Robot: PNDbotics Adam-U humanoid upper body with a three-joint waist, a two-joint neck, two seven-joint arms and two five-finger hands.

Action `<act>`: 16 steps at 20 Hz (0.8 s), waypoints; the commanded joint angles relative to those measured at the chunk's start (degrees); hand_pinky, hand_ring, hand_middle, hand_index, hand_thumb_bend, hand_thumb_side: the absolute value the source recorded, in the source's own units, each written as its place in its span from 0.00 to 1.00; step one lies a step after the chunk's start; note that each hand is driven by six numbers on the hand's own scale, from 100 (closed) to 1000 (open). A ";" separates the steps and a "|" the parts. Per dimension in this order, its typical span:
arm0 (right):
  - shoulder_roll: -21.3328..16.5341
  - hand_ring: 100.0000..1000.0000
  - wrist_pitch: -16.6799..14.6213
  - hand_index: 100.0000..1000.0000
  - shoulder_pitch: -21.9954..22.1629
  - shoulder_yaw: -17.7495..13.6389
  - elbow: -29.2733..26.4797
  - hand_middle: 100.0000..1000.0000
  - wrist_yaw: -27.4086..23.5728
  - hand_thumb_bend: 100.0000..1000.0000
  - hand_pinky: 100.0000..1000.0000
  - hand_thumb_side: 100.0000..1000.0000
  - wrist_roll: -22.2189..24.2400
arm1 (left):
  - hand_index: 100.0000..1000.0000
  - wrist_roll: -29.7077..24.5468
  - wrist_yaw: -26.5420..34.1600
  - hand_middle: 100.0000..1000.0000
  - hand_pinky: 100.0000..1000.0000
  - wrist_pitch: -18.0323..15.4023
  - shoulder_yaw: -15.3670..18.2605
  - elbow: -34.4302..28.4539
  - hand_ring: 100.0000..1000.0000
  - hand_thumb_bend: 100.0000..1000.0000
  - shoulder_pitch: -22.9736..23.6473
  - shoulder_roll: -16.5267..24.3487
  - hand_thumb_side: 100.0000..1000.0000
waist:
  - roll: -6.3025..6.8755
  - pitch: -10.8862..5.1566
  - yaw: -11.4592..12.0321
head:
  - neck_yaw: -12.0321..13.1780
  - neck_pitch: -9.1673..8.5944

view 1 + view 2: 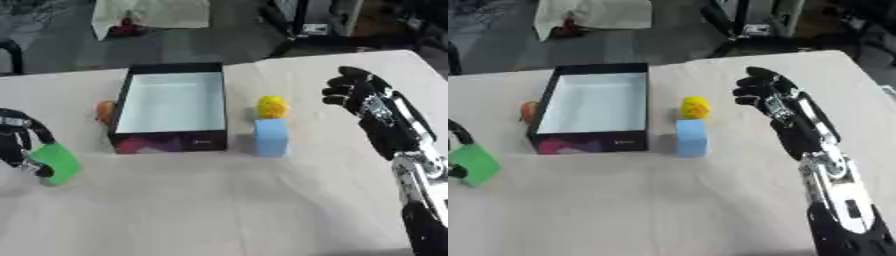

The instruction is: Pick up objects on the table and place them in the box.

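An open box (171, 102) with black walls and a white inside stands at the table's middle left. My left hand (19, 142) is at the left edge, fingers curled round a green block (56, 162). Right of the box lie a yellow object (272, 106) and, just in front of it, a light blue block (270, 137). An orange object (105, 111) peeks out behind the box's left wall, mostly visible. My right hand (354, 90) hovers to the right of the yellow object, its fingers loosely bent with nothing in them.
A white cloth covers the table (219, 200). The table's far edge runs just behind the box, with dark floor and a pale bag (149, 15) beyond. My right forearm (411, 165) stretches along the right side.
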 commanded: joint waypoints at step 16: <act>-0.56 0.73 0.08 0.83 -0.70 -0.59 -0.33 0.68 0.46 0.00 0.75 0.53 -0.11 | 0.83 -0.13 -10.84 0.76 0.71 0.52 5.33 3.24 0.67 0.31 0.44 -1.25 0.31 | 0.52 -1.22 0.13 | -0.67 -0.11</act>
